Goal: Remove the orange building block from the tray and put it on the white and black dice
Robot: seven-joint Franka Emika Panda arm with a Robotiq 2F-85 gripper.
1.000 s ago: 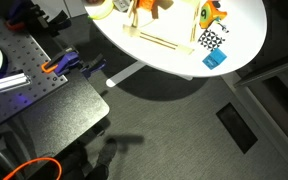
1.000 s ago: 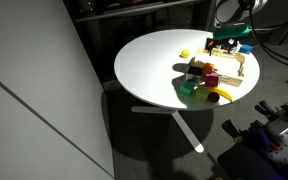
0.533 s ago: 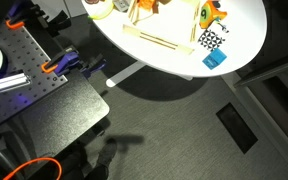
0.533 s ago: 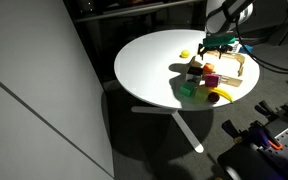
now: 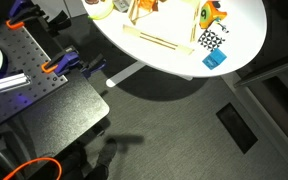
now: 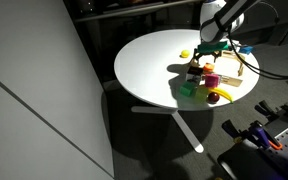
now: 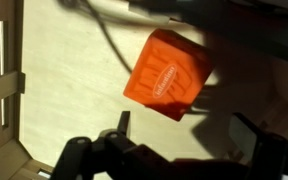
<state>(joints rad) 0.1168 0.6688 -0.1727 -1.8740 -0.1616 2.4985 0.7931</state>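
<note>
gripper (image 7: 184,135) jaws spread wide, nothing held, hovering over the orange building block (image 7: 167,75). block sits on the tray (image 7: 64,60) floor near the slatted rim. white and black dice (image 5: 212,40) is outside the tray on the table (image 5: 246,25), beside a blue block (image 5: 216,60).

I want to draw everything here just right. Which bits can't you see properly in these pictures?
- The orange building block: clear in the wrist view, but only a small orange shape beneath the gripper in an exterior view.
- The white and black dice: spots too small to count; outside the wrist view.
- The tray: far part cut off by the top edge of an exterior view.
- The fingers: dark and blurred at the wrist view's bottom edge.
</note>
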